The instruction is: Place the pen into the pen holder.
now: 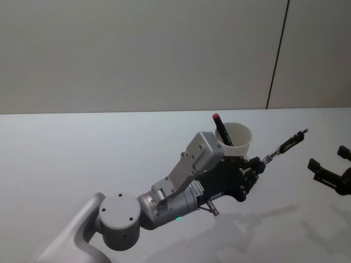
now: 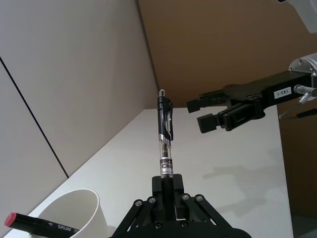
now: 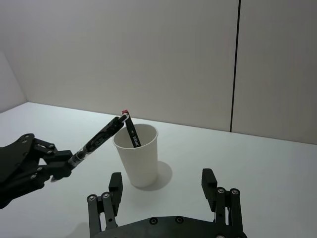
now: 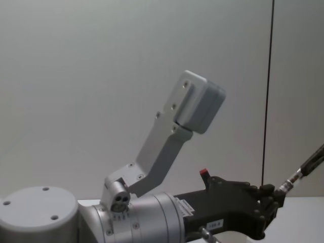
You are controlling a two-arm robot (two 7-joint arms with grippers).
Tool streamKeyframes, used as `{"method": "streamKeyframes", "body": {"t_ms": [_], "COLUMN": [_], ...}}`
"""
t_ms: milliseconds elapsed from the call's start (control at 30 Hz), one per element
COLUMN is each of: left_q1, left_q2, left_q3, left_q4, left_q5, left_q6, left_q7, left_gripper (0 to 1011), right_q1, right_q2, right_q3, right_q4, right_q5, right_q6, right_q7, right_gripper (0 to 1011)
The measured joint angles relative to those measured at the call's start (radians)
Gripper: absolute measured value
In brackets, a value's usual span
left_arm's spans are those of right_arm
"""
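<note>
1. While the pen [image 2: 165, 134] is not yet in the cup, I read it as hanging in the air just to the right of the pen holder [image 1: 244, 149], tilted up and away toward the right gripper [image 1: 330, 161], clip end outermost.
2. The left gripper [image 2: 167, 186] is clamped on the pen's lower end, beside and a little in front of the cup.
3. A red-tipped marker [image 1: 222, 129] leans inside the cup, its tip poking above the rim.
4. The cup stands upright on the white table [image 1: 82, 153].
5. The right gripper hovers well off to the right, fingers spread and holding nothing; I take it as idle.
6. I judge this as the carry step: pen grasped and lifted, insertion to come.
7. Next, I would swing the wrist so the free end points down over the cup's mouth, keep clear of the marker, lower it past the rim, then let go. A knock on the rim could tip the light cup.
</note>
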Motion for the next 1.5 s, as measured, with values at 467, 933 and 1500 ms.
{"method": "streamKeyframes", "body": {"t_ms": [467, 933, 1500], "left_q1": [0.0, 0.0, 0.0], "left_q2": [0.0, 0.0, 0.0], "left_q3": [0.0, 0.0, 0.0], "left_q4": [0.0, 0.0, 0.0], "left_q5": [0.0, 0.0, 0.0], "left_q6": [0.0, 0.0, 0.0], "left_q7": [0.0, 0.0, 0.0], "left_gripper": [130, 130, 131], "right_q1": [-0.009, 0.003, 0.017], "right_q2": [0.027, 0.032, 0.023], "right_q3": [0.015, 0.015, -0.008], "right_q4": [0.013, 0.025, 0.028], "right_q5": [0.136, 0.274, 0.383], "right_q6": [0.046, 0.122, 0.195], "right_q7": [0.079, 0.08, 0.05], "right_gripper": [1002, 1001, 1002]}}
